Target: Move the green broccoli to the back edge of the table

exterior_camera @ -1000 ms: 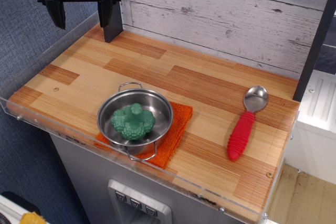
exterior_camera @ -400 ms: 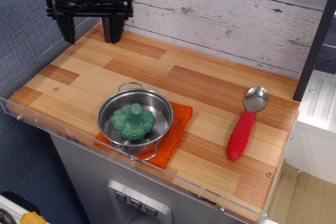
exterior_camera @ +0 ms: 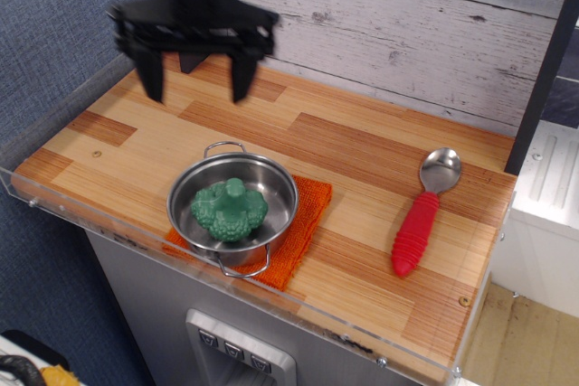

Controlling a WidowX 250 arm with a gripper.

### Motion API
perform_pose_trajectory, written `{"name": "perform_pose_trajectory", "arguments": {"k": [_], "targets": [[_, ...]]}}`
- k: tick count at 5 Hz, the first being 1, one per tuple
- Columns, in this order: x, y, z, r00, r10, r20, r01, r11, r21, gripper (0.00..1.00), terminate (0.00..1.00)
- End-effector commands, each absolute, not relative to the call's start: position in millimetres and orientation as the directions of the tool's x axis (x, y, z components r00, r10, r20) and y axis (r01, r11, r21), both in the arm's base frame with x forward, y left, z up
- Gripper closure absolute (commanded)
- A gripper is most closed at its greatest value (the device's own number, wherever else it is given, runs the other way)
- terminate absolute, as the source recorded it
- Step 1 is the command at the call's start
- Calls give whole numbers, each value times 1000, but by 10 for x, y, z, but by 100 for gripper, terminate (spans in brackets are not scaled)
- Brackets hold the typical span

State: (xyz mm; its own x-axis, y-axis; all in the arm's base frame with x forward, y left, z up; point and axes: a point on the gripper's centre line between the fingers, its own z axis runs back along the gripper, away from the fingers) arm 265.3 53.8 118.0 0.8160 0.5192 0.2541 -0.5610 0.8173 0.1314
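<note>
The green broccoli (exterior_camera: 229, 211) lies inside a small steel pot (exterior_camera: 271, 180) near the front edge of the striped wooden table (exterior_camera: 362, 142). My black gripper (exterior_camera: 196, 89) hangs open and empty above the back left part of the table, behind the pot and well above it. Its two fingers (exterior_camera: 152, 79) point down and are spread wide. It is blurred by motion.
The pot stands on an orange woven cloth (exterior_camera: 308, 214). A spoon with a red ribbed handle (exterior_camera: 418, 228) lies at the right. A clear acrylic rim (exterior_camera: 54, 207) runs along the front and left edges. A whitewashed plank wall (exterior_camera: 407, 33) stands behind the table.
My gripper has moved right and forward from the back left corner toward the pot, and has stayed at about the same height. The broccoli, pot and spoon have not moved.
</note>
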Motion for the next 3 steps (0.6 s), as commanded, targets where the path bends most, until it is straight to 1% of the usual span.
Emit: {"name": "perform_pose_trajectory", "arguments": {"k": [1,2,3], "targets": [[2507,363,1029,831,488,266,-533,835,133,0,0],[2441,391,932,834,496,241,-537,831,146,0,0],[2412,423,887,834,501,232,-541,827,157,0,0]]}}
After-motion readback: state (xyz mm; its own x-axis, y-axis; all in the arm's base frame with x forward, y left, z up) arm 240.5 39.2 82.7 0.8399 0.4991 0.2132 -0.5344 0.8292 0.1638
